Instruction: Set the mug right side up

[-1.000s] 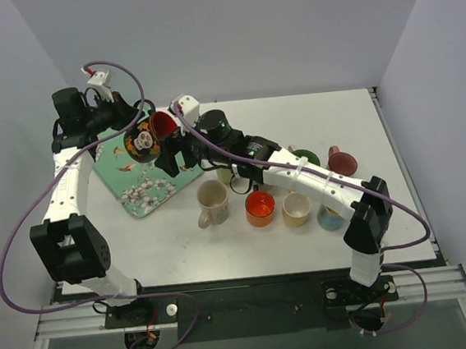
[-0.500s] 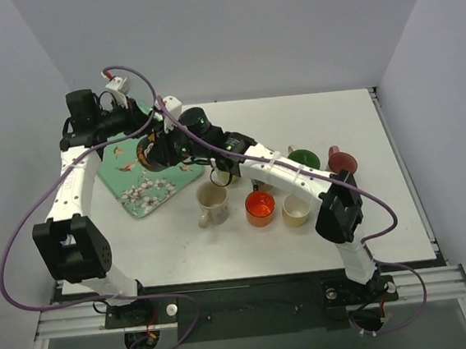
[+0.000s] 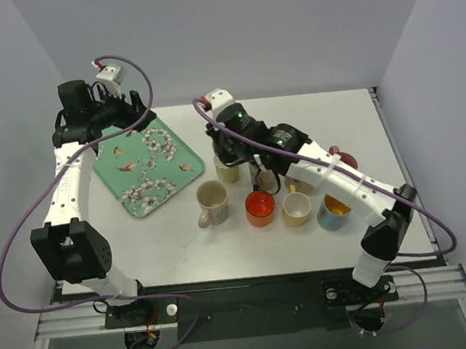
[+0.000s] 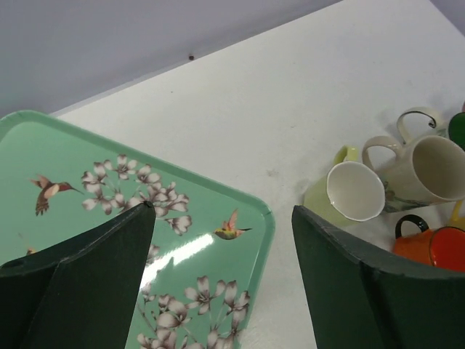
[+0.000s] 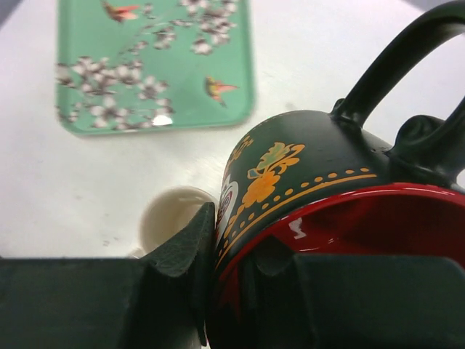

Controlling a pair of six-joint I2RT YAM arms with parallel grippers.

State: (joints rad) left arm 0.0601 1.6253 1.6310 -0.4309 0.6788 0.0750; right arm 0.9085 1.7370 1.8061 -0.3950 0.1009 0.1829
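Observation:
The mug (image 5: 305,160) is black with orange flowers, a gold dotted band and a glossy red inside. My right gripper (image 5: 236,240) is shut on its rim, one finger outside the wall and one inside. The mug's mouth faces the wrist camera and its handle points away. From above, the right gripper (image 3: 243,150) hangs over the group of cups, and the mug is mostly hidden under it. My left gripper (image 4: 221,218) is open with nothing between its fingers. It sits over the far corner of the green floral tray (image 4: 73,153), at the back left (image 3: 139,117).
The green tray (image 3: 146,170) lies at the left. Right of it stand a cream mug (image 3: 211,198), an orange one (image 3: 260,207), a pale yellow one (image 3: 296,208), a blue one (image 3: 333,210), a dark red one (image 3: 343,161) and a pale green one (image 3: 228,172).
The left gripper opened, let go of the mug and stayed at the back left. The right gripper shut on the mug's rim and carried it right, from over the tray to over the cups.

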